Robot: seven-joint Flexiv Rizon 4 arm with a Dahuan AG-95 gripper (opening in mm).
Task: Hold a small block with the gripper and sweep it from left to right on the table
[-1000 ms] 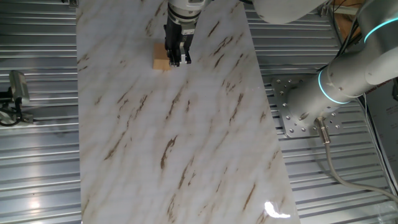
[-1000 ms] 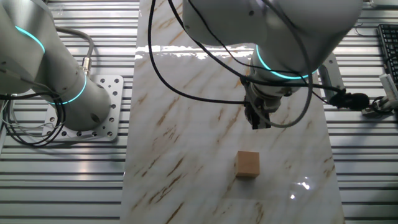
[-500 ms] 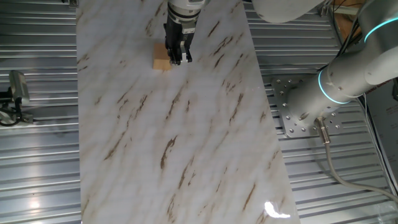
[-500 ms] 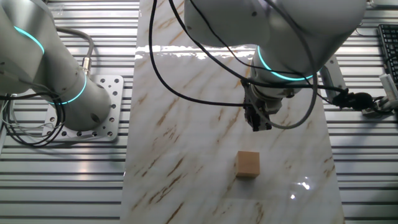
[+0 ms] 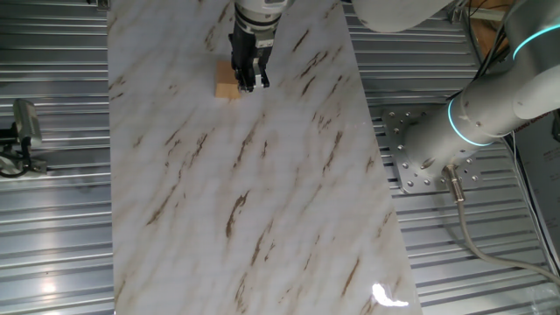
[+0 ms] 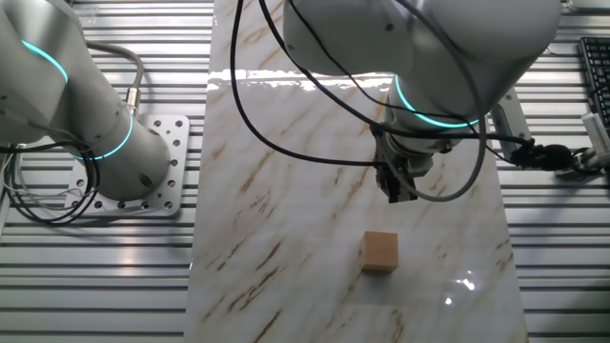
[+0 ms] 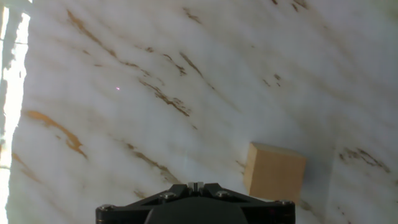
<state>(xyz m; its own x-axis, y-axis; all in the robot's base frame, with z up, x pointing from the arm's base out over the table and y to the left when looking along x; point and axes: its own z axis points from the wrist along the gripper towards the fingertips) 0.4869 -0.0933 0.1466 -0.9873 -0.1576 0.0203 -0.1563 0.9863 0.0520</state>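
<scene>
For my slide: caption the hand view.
Wooden block on the marble table, off to one side of the gripper.

The table [image 5: 254,175] is seen as a long white slab with brown streaks, laid over corrugated metal flooring [image 5: 52,219]. Near its far end, the gripper [image 5: 248,85] is pointed downward. The small block [image 5: 225,89] is partly hidden just beside the fingers; they are not touching it.

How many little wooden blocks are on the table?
1. The small block sits alone on the white marbled table, a little apart from the pincer, which hovers above the slab. No others show.
</scene>
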